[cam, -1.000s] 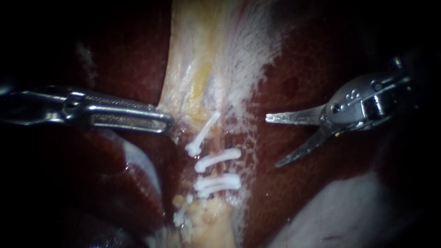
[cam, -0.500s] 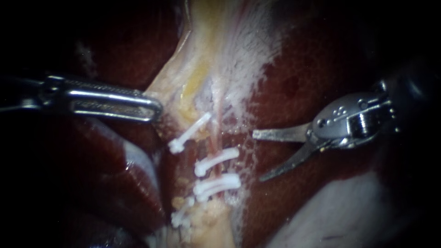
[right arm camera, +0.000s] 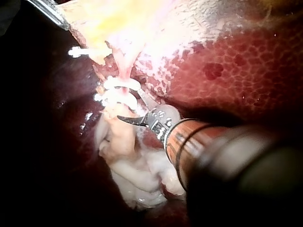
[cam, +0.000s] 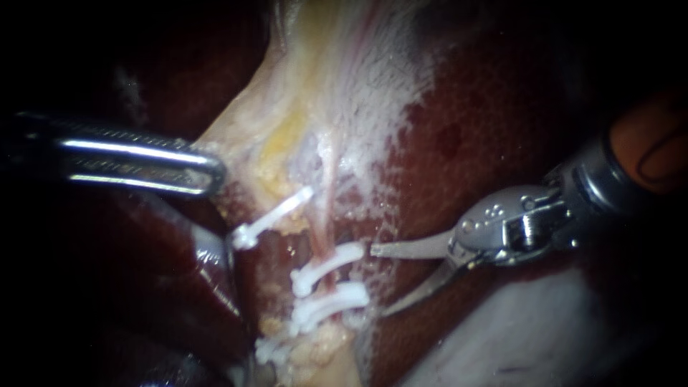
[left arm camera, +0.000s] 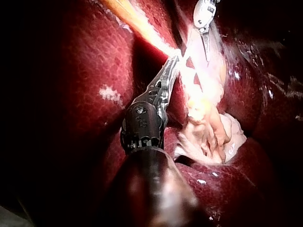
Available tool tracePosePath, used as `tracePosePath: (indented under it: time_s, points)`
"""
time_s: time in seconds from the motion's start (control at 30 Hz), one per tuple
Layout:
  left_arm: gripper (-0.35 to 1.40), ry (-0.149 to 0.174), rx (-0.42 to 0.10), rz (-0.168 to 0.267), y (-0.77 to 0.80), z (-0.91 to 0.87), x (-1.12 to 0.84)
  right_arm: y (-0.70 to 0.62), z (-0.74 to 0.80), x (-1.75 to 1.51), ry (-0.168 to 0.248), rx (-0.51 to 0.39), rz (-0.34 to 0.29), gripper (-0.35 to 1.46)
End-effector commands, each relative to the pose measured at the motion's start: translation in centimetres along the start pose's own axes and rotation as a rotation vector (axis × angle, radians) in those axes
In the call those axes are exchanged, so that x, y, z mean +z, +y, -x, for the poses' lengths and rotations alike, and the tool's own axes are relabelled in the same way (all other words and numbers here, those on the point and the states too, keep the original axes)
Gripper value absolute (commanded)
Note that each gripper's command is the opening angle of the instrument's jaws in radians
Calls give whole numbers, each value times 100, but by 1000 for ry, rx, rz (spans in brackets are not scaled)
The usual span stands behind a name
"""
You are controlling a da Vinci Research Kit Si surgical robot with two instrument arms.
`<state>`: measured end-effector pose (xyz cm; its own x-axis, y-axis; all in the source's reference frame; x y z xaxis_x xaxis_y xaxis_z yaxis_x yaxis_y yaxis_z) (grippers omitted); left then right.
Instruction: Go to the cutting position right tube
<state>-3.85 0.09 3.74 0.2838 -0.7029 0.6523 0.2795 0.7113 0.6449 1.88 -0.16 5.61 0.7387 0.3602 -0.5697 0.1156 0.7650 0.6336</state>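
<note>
Blades of the right tool stand wide apart with nothing between them. Over the last second they have come in across the liver to just beside the white clips, the upper tip almost touching one clip's end. The right tube, a thin pink strand, runs down through those clips, just short of the blades. Farther off, the left tool has drawn leftward. It seems clamped on the edge of the pale tissue, stretching it and baring more of the tube. I judge the approach nearly done: a short advance should put the tube between the blades.
</note>
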Motion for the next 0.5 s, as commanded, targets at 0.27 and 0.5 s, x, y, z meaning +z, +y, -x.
tracePosePath:
  time_s: [0.27, 0.5]
  points:
    - [-35, 0, 0, 2, 0, 0, 0, 5, 3, 11, -12, 27, -22, 58]
    - [-35, 0, 0, 2, 0, 0, 0, 9, -2, 19, 2, 40, -20, 43]
